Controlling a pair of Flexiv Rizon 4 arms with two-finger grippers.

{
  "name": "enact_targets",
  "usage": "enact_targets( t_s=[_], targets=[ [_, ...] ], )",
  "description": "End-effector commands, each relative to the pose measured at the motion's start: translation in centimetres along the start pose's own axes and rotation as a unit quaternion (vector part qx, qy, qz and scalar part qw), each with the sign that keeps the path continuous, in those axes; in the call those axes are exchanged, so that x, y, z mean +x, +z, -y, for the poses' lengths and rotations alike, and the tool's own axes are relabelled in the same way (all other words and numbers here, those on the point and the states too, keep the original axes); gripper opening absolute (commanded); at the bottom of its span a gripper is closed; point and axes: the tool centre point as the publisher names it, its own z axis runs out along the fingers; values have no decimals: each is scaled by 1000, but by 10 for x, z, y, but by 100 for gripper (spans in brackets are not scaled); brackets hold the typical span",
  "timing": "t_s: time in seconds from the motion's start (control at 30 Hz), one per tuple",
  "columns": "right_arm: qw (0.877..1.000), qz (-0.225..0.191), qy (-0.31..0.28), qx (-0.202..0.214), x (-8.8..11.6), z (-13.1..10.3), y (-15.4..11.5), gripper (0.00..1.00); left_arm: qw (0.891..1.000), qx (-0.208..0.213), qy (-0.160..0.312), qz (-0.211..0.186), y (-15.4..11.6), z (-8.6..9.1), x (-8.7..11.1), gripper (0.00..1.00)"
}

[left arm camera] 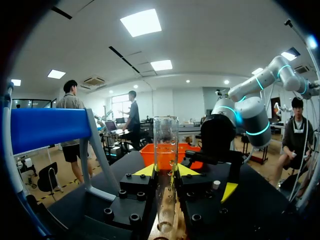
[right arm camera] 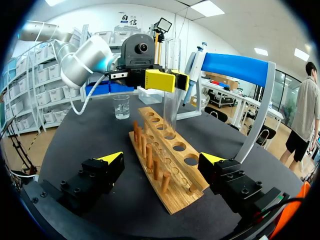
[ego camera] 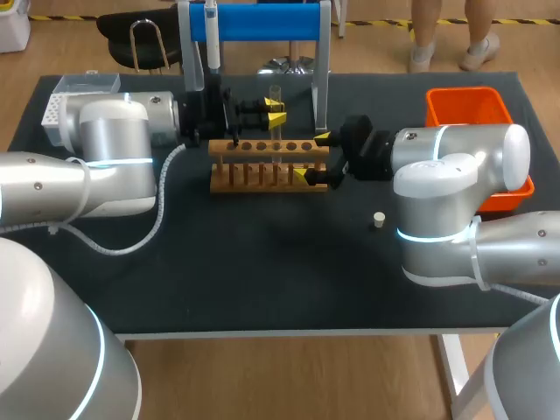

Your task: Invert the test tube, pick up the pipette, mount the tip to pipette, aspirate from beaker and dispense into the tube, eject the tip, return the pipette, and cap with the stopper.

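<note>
Found the test tube [left arm camera: 165, 145] upright over the wooden rack [ego camera: 267, 164], toward the far middle of the counter [ego camera: 262, 262], lower end at or in one of the rack's holes; could not tell which. Saw the left gripper [left arm camera: 166, 171] closed on it, a yellow-tipped finger pressed to each side of the glass about halfway up. Judged the tube light, stiff, smooth and breakable: thin clear glass, likely to slide in a slack hold and crack in a hard one. Reckoned the middle of the barrel the best place to take it, clear of the rim and balanced for turning over. Saw the right gripper [right arm camera: 161, 158] spread wide and holding nothing, fingers set either side of the rack's end nearest the right arm [ego camera: 455, 175], with a gap plain on at least one side.

Got from the head view the layout: small pale stopper [ego camera: 379, 220] loose on the counter just beside the right arm, orange bin [ego camera: 461, 109] beyond it. Picked up the beaker [right arm camera: 121, 106] only in the right wrist view, standing past the rack's far end; nowhere to be seen from overhead. Got there too a near sight of the pipette [right arm camera: 194, 66] hanging on its blue stand [right arm camera: 235, 67]. Drew from the left wrist view the closest look at the hold: glass running straight up between the two tips.
</note>
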Motion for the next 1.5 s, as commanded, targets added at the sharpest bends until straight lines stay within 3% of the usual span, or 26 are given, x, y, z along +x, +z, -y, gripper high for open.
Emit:
enact_targets(
  t_s=[0.03,1.17,1.2,1.23,1.27,1.5],
  targets=[
    [1000,2,0,-1,1,1,1,100,1000,3,-1,-3,3,-5,-2,0],
    [1000,2,0,-1,1,1,1,100,1000,10,-7,0,5,-26,-2,0],
    [1000,2,0,-1,1,1,1,100,1000,10,-7,0,5,-26,-2,30],
    [1000,2,0,-1,1,1,1,100,1000,9,-8,0,5,-27,-2,81],
    [1000,2,0,-1,1,1,1,100,1000,8,-8,1,5,-26,-2,100],
    [1000,2,0,-1,1,1,1,100,1000,-6,-7,-2,0,-16,3,100]
  ],
)
